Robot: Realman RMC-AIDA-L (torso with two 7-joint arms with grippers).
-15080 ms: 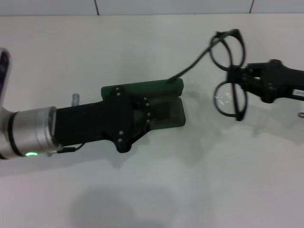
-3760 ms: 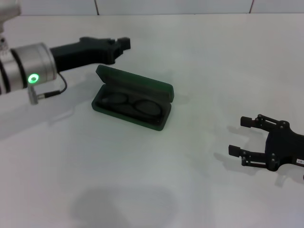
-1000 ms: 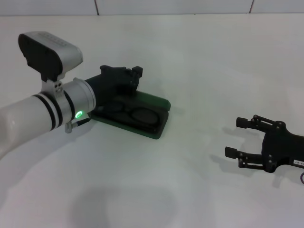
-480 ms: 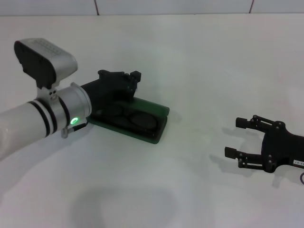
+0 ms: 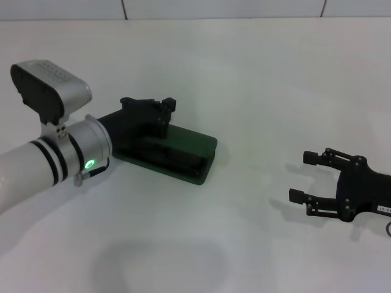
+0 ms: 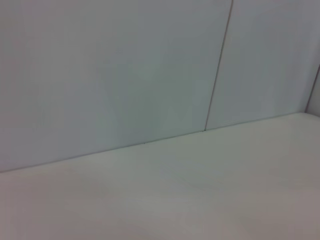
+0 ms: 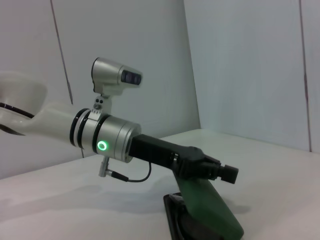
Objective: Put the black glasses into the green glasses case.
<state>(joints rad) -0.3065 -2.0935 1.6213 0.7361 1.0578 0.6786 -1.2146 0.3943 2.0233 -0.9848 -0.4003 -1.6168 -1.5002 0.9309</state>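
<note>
Two grippers: left gripper point(image 5: 160, 108) presses green glasses case point(image 5: 183, 149); right gripper point(image 5: 307, 176) apart.

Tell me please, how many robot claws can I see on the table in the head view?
2. The left claw is over the lid of the green glasses case, left of centre. The right claw is open and empty, low at the right side of the table.

Left arm: white shell with two black bands, then a brushed-silver wrist collar carrying a lit green indicator. A grey-and-black camera housing sits on a bracket above it. A thin black cable loops beneath. Left claw point(image 5: 160, 110): matte black. Right claw point(image 5: 305, 177): black linkage frame with visible pivot screws.
</note>
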